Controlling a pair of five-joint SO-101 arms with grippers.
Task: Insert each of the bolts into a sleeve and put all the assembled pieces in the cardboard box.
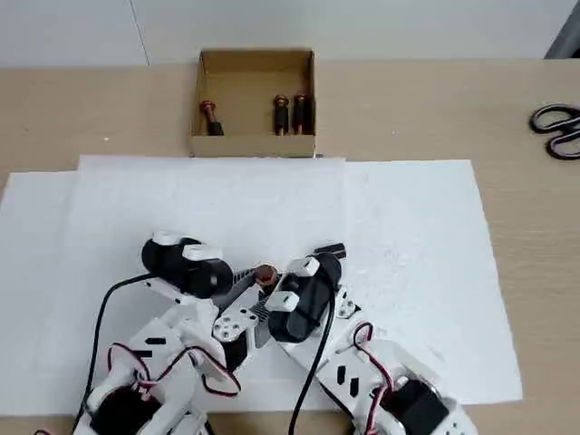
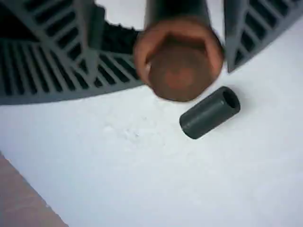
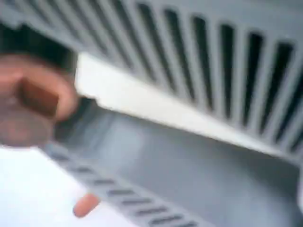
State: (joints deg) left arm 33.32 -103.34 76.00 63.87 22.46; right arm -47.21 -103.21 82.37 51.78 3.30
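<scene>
- Between my left gripper point(image 1: 246, 282) and right gripper point(image 1: 279, 288) was 1 bolt point(image 2: 179, 64), head up; whether either clamped it, I could not tell.
- Just beside it on the white paper point(image 1: 408, 272) lay 1 loose sleeve point(image 2: 210, 112).
- 3 assembled pieces point(image 1: 281, 114) lay in 1 cardboard box point(image 1: 254, 145).

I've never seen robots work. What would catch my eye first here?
The two arms meeting nose to nose over the white paper, a copper-headed bolt between them. Beyond them, a cardboard box holds three finished pieces, and one black sleeve lies loose on the paper nearby.
</scene>
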